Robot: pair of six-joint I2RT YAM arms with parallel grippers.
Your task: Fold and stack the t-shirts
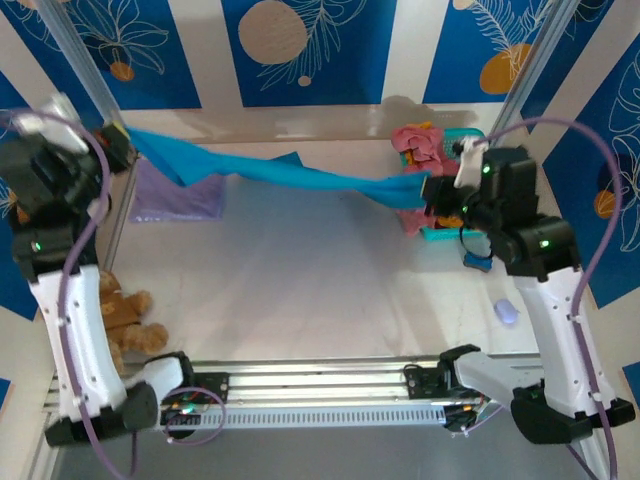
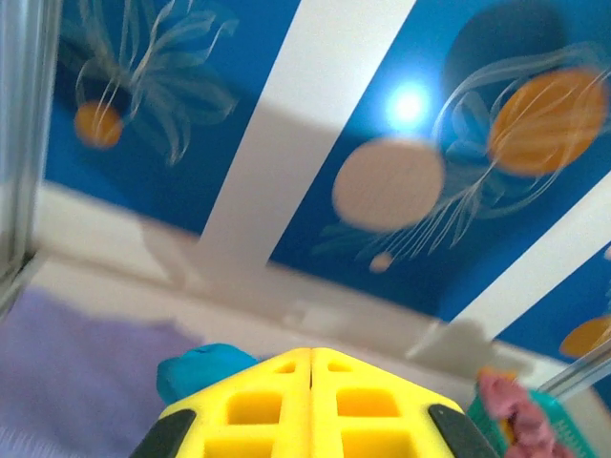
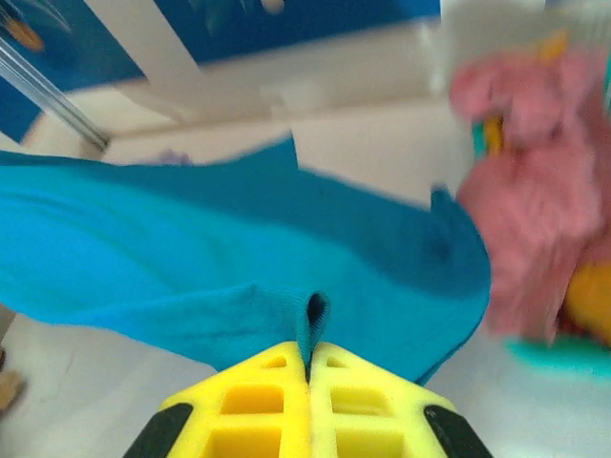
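Left claw (image 1: 120, 147) and right claw (image 3: 308, 349) each pinch tight on opposite ends of a soft teal t-shirt (image 1: 290, 172), stretched in sagging folds above the smooth white table (image 1: 300, 290); a lavender t-shirt (image 1: 180, 195) lies flat beneath.

Four pieces of cloth are counted: one teal-blue t-shirt (image 1: 300, 175), one lavender t-shirt (image 1: 180, 195), one rose-pink garment (image 1: 420, 143) and one orange garment (image 3: 592, 286), of which only a scrap is seen. One turquoise basket (image 1: 440, 235), one teddy bear (image 1: 125, 315) and one small pale object (image 1: 507, 312) are counted on the one table (image 1: 300, 300). Two arms are counted, each fitted with one claw: the left claw (image 2: 311, 351) and the right claw (image 3: 308, 345).
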